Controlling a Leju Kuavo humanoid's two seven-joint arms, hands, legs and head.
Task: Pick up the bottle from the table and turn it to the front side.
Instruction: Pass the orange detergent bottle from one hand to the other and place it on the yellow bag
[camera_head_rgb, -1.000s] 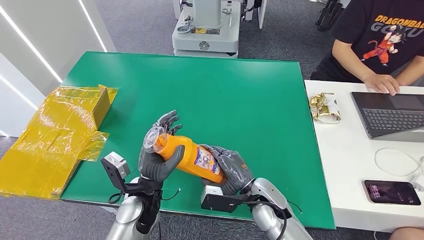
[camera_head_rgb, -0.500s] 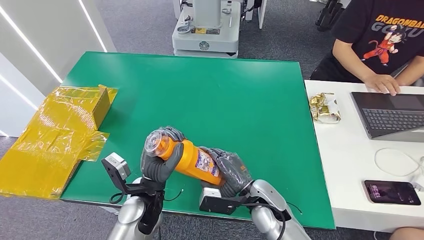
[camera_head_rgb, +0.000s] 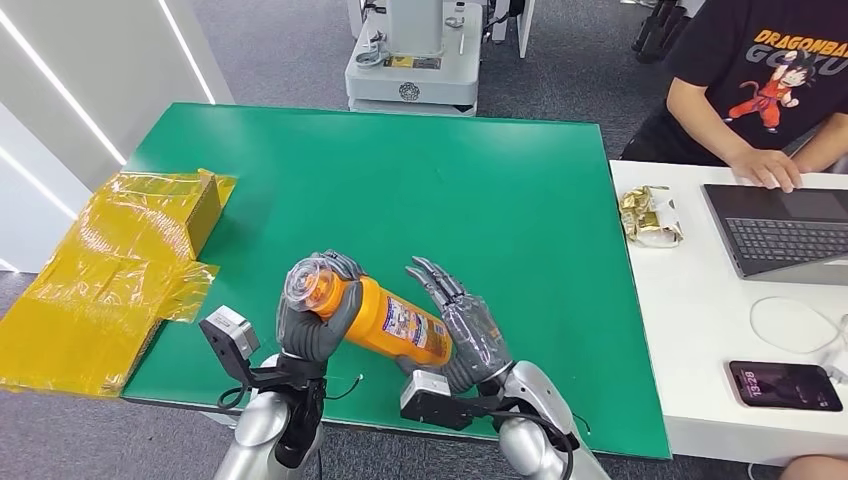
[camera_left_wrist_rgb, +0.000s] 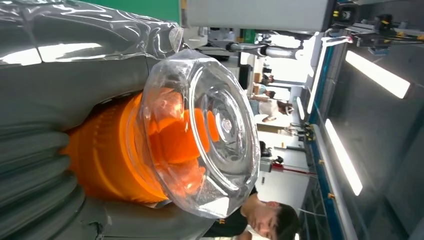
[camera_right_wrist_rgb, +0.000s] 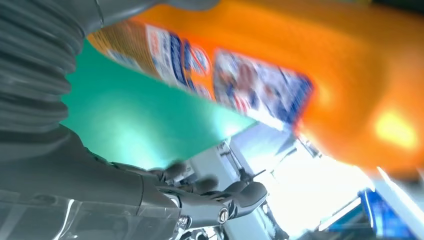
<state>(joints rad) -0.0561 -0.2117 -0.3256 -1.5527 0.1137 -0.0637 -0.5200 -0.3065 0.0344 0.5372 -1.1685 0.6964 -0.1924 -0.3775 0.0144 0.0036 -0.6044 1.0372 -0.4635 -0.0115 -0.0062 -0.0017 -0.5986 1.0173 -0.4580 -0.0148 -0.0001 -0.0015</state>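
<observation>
An orange bottle with a clear cap and a printed label is held tilted above the near edge of the green table. My left hand grips its neck just below the cap; up close the clear cap sits over the orange bottle neck. My right hand is beside the bottle's base with its fingers spread apart and holds nothing. The right wrist view has the orange bottle label blurred, with dark fingers stretched out apart from it.
A yellow wrapped box lies at the table's left edge. To the right stands a white desk with a laptop, a phone and a snack packet; a person sits there. A grey machine base stands beyond the table.
My left hand closed round the bottle's neck. My right hand then let go of the bottle's base and spread its fingers. The bottle stays tilted in the left hand.
</observation>
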